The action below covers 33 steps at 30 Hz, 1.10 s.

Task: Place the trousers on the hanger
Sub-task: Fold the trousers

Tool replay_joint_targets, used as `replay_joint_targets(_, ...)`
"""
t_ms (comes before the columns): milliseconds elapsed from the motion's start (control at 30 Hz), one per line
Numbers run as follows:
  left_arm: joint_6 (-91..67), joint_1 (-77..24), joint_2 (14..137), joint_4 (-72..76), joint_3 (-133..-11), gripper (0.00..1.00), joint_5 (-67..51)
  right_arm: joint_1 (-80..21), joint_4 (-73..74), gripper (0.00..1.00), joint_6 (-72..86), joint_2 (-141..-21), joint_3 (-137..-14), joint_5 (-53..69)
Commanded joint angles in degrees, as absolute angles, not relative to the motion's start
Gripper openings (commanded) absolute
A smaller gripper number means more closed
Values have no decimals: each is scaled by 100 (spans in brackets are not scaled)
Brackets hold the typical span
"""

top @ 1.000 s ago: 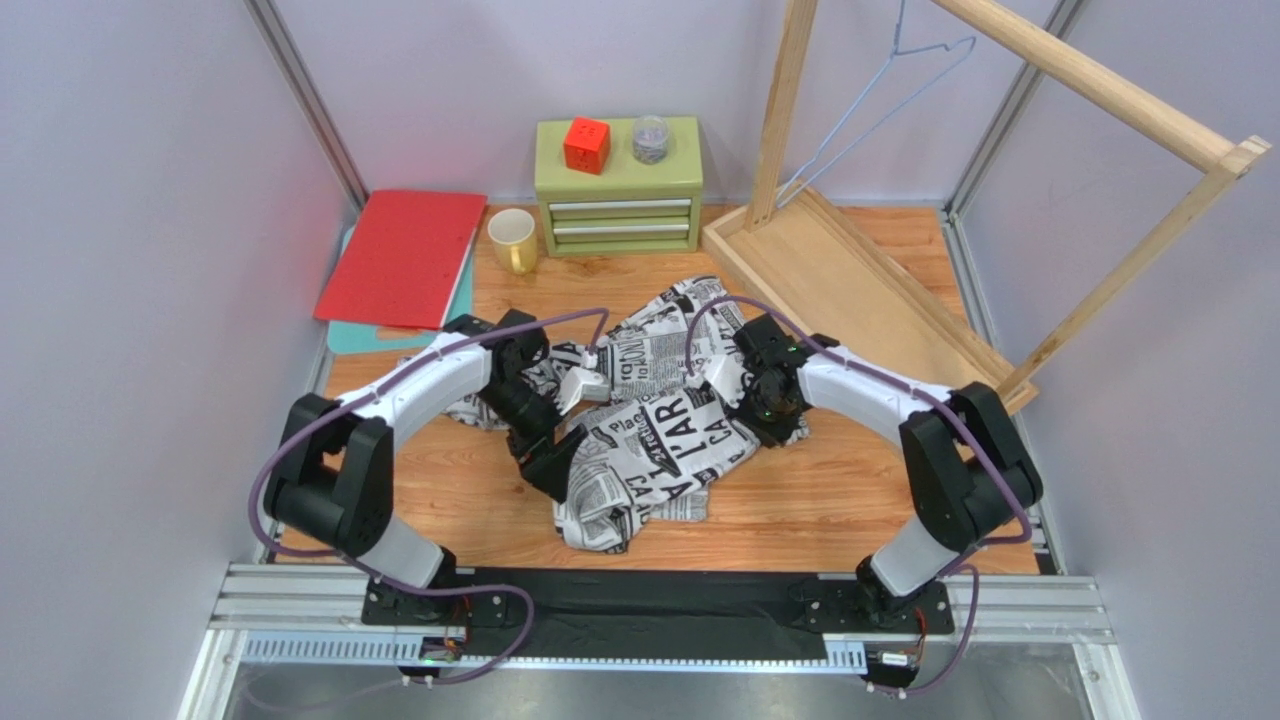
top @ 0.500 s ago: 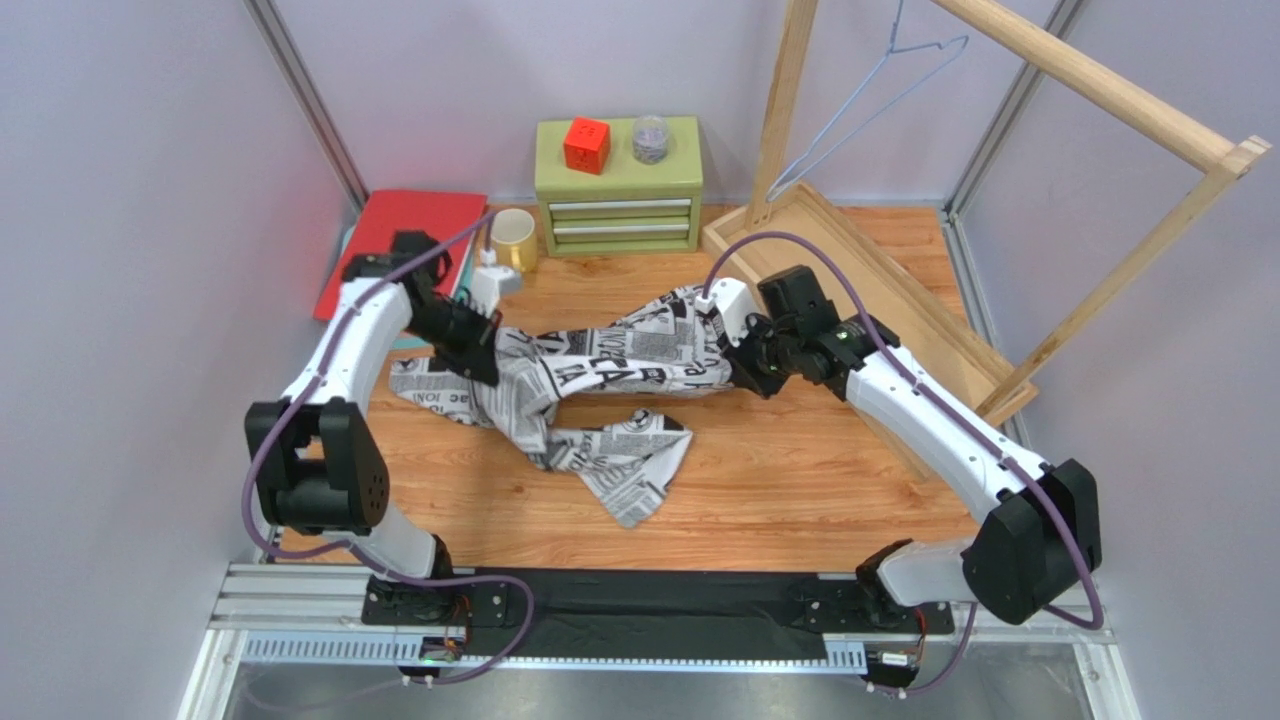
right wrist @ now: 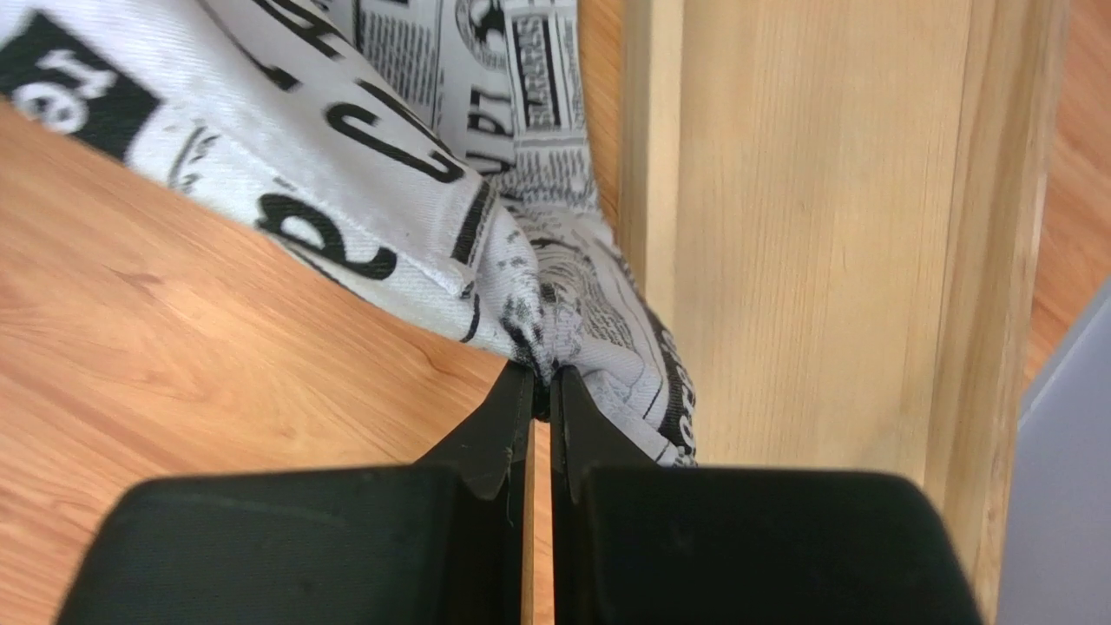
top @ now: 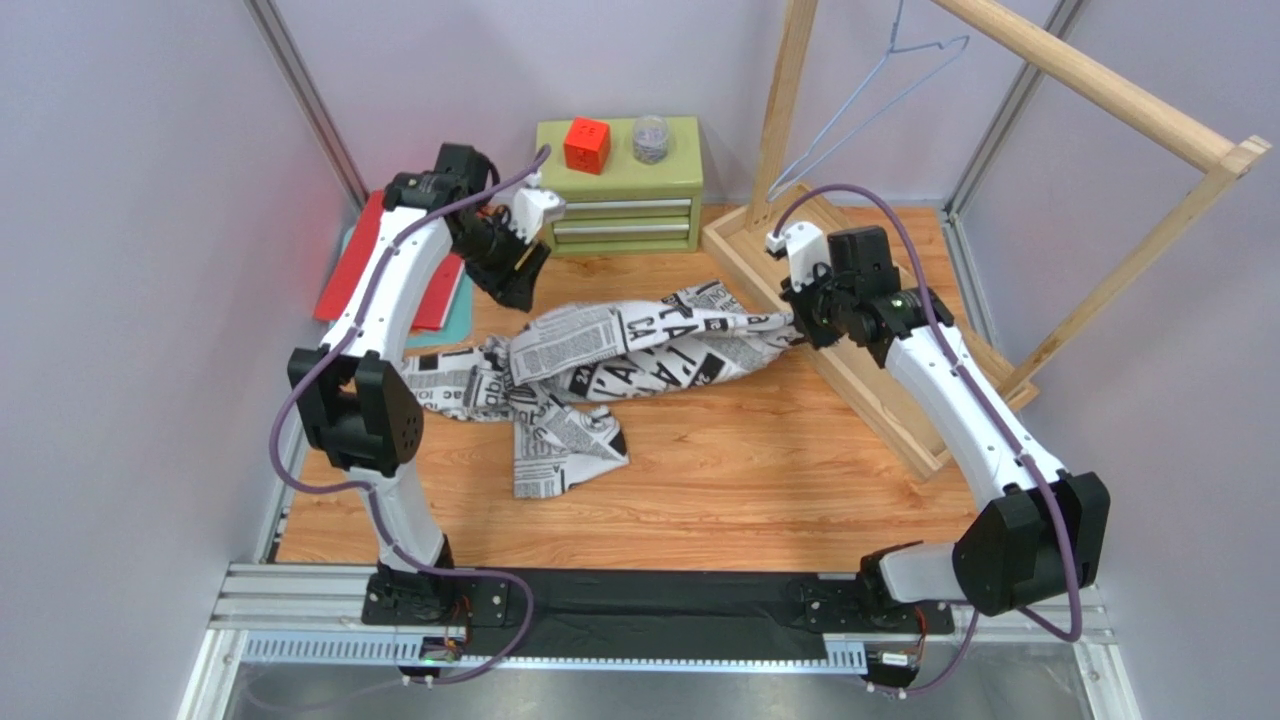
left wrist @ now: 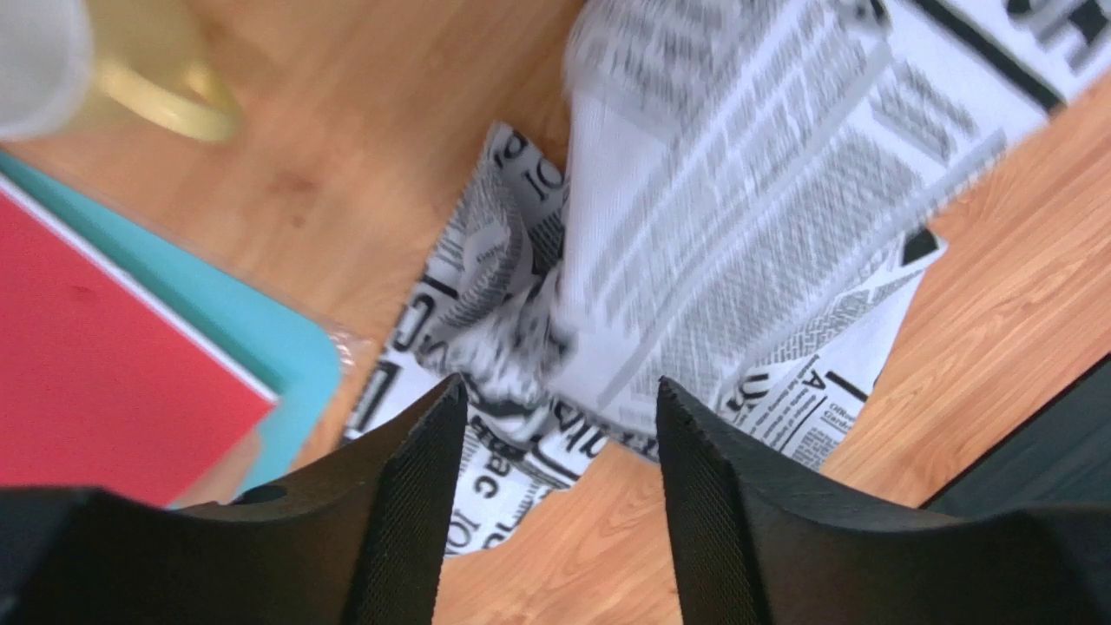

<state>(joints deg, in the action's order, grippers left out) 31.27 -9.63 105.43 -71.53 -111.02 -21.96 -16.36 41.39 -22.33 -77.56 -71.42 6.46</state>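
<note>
Trousers lay strung out across the wooden table, one end near the red folder, the other at the low wooden base of the rack.

Right gripper: jaws pinched tight on a bunched edge of the cloth, just beside the base's rim.
Left gripper: fingers apart, nothing between them, hanging above the cloth's left end near a yellow mug.

Hanger hung on the rack's top bar, well above and behind the cloth; nothing draped on it yet.

Judged the step to be straightening the garment before the lift. To do it well, the free hand should come down on the far end and take a firm bite of the waistband or hem, not a loose fold. Both ends should then rise together so that the legs hang flat. The pinch on the right looked small and could slip under load.

Surroundings: table of warm orange planks, a green drawer chest at the back with a red cube and a small jar on top. Pale lilac panels closed in the sides and back.
</note>
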Motion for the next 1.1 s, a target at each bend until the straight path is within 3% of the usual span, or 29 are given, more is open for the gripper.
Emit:
replay_joint_targets(0,3494,-712,9663,-7313,-9919,65,-2821,-1600,3990,0,-2531,-7726,-6917,132)
replay_joint_targets(100,4337,-703,8291,-7058,-7489,65,-2856,-1600,3903,0,-2479,-7778,-6785,9)
replay_joint_targets(300,5807,-1158,7014,-6997,-5286,64,-3094,-1573,3850,0,-2356,-8006,-6838,-238)
replay_joint_targets(600,5819,-2503,7804,-5196,-4878,71,-2216,-1573,4060,0,-2391,-8112,-6926,-79)
replay_joint_targets(833,5801,-2962,8542,-4193,-4360,66,-1381,-1573,4175,0,-2522,-8104,-6996,-88)
replay_joint_targets(900,5740,-2945,8657,-4227,-4202,52,-1003,-1556,4219,0,-2592,-8095,-7040,-88)
replay_joint_targets(933,5687,-2840,8631,-4358,-4192,25,-889,-1538,4306,0,-2628,-8103,-7092,-79)
replay_joint_targets(967,5652,-2552,8596,-4507,-4201,13,-835,-1521,4350,0,-2654,-8086,-7119,-79)
replay_joint_targets(1033,5809,-1972,8316,-5085,-4324,0,-809,-1433,4508,0,-2759,-8025,-7154,-88)
replay_joint_targets(1067,6219,-1212,8175,-5298,-4376,0,-800,-1407,4570,0,-2829,-7929,-7137,-79)
